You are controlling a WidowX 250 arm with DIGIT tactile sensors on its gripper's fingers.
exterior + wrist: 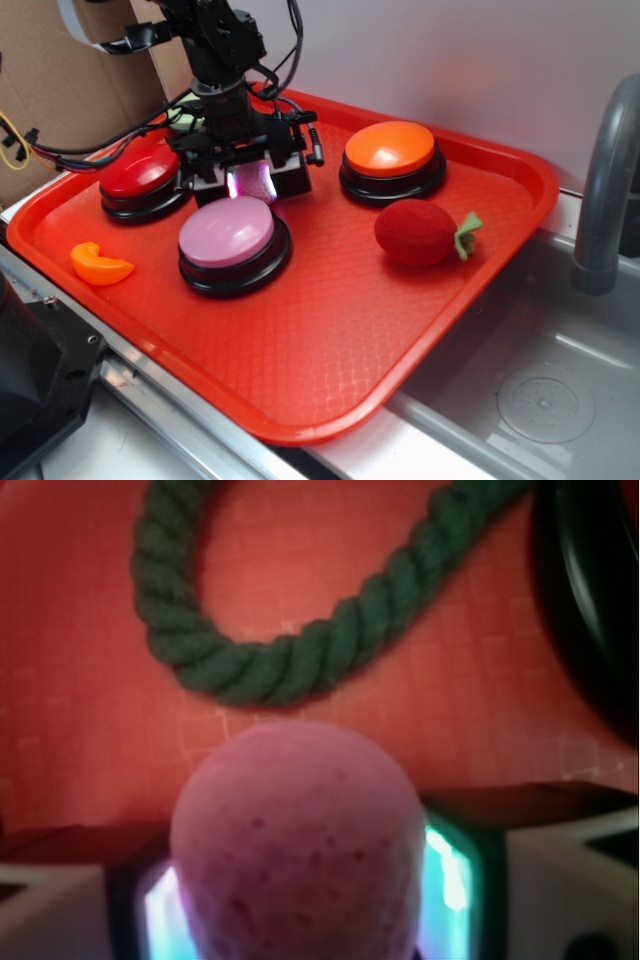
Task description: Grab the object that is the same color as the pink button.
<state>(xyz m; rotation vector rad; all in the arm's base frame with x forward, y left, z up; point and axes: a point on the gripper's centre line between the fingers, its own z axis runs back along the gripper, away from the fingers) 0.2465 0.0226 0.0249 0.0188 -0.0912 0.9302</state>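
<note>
— Pink ball point(295, 845), location?
— Down on the red tray point(330, 360), just behind the pink button point(227, 232), between the red button point(140, 175) and the orange button point(390, 150).
— And the pincer point(250, 183)?
— Lowered over the ball, pads point(455, 870) close on either side in the wrist view; still closing on it, not clamped yet.
— Rope?
— Dark green rope loop point(260, 660), lying flat on the tray beyond the ball.
— Anything else on the tray?
— Red plush strawberry point(415, 232) near the orange button, well apart from the pincer; small orange piece point(98, 264) at the near left edge. Grey faucet point(605, 190) over the sink point(540, 400) at right.
</note>
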